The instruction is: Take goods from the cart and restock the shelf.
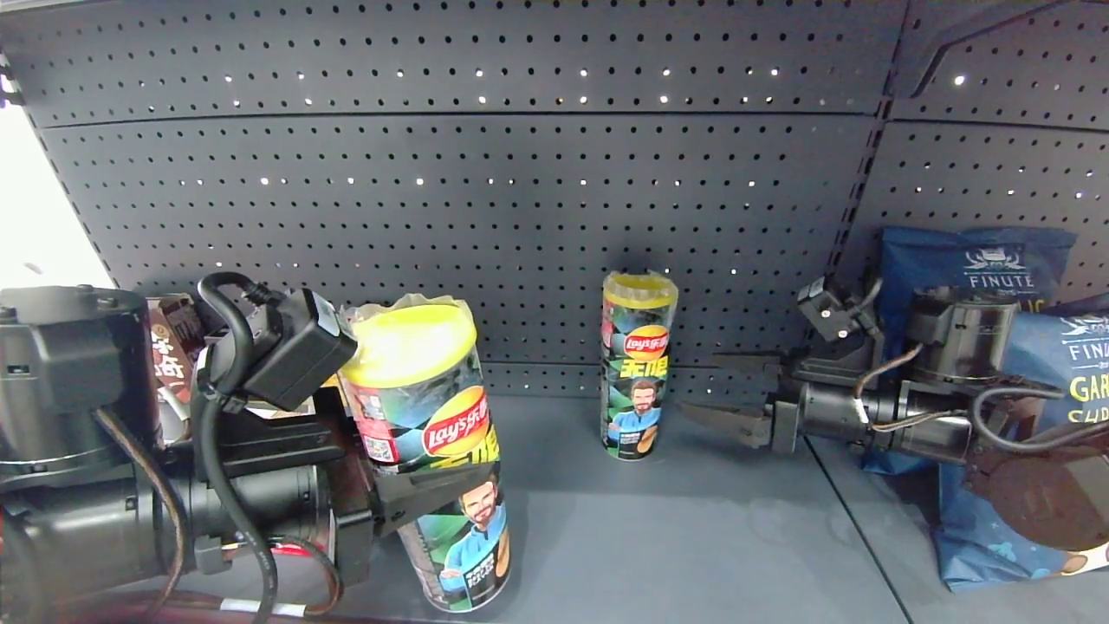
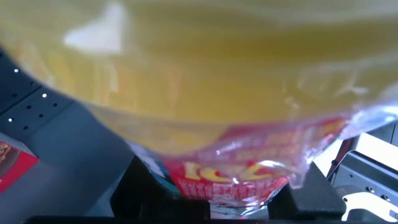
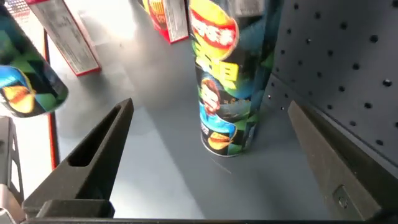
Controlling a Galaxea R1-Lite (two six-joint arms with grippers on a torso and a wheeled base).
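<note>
Head view, left jaws clamped on tilted chip can (image 1: 450, 433), right jaws wide apart, near upright can (image 1: 638, 364)

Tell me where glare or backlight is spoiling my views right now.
Head view: a washed-out white patch at the left edge, and light pinpricks through the pegboard holes. Left wrist view: the held can crowds the lens, white glare on its wrap. Right wrist view: white glare on the shelf at the left, no glare on the standing can.
</note>
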